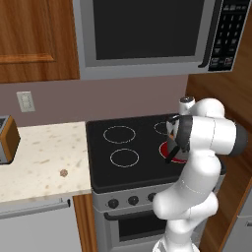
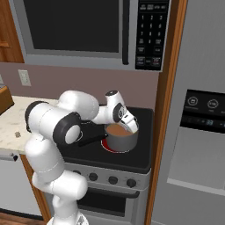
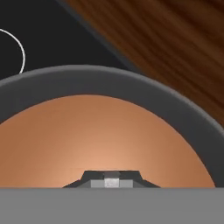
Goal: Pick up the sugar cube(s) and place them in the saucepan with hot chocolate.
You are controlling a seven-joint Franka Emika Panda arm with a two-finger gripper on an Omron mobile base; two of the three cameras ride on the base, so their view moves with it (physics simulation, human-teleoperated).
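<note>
The saucepan with hot chocolate (image 2: 119, 139) is a small grey pot with a black handle, standing on the glowing red front right burner (image 1: 164, 148). In the hand view its rim (image 3: 92, 76) curves around brown liquid. My gripper (image 2: 132, 125) hangs just above the pot's right side. Its dark fingertips (image 3: 92, 176) are shut on a tiny pale grey sugar cube (image 3: 111, 181), held over the liquid. A brownish sugar cube (image 1: 63, 173) lies on the beige counter left of the stove, and is also a small speck in the right base view (image 2: 18, 134).
A microwave (image 1: 147, 34) hangs low above the stove. A wooden panel (image 2: 165, 132) and a grey fridge (image 2: 197, 145) stand close on the stove's right. A toaster (image 1: 7, 139) sits at the counter's far left. Knobs (image 1: 133, 200) line the stove front.
</note>
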